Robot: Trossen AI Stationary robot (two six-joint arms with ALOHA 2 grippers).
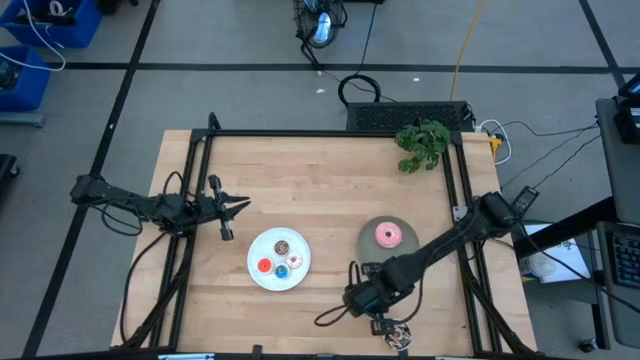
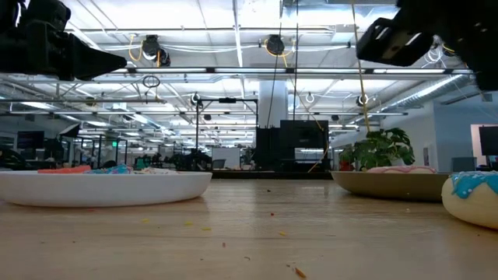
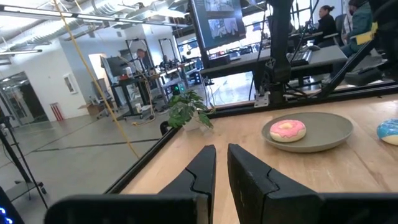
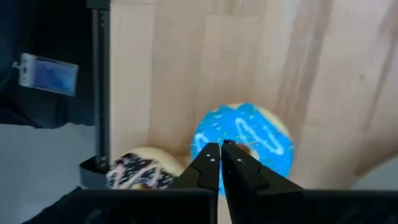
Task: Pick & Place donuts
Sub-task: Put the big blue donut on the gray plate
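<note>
Over on the left, the left end effector (image 1: 240,206) hangs above the counter (image 1: 320,190) near its left edge, fingers (image 3: 202,171) pinched almost together on nothing, pointing across toward the grey plate (image 1: 372,245). Next along, the white plate (image 1: 262,277) sits near the front with four tiny donuts on it: brown (image 1: 283,247), red (image 1: 264,266), white (image 1: 295,262) and blue (image 1: 282,271). Moving right, the grey plate carries the pink donut (image 1: 388,235). A leafy plant (image 1: 422,143) stands at the back right corner, well apart from the plates. Now the right end effector (image 1: 375,318): it is down at the counter's front edge, just right of the white plate, fingers (image 4: 208,165) closed together right over the blue sprinkled donut (image 4: 245,143), which lies flat on the wood. They are not gripping it. Just beside it lies the speckled brown donut (image 4: 142,169), close to the black frame rail (image 4: 101,81) at the edge; the arm covers most of the blue one from above.
</note>
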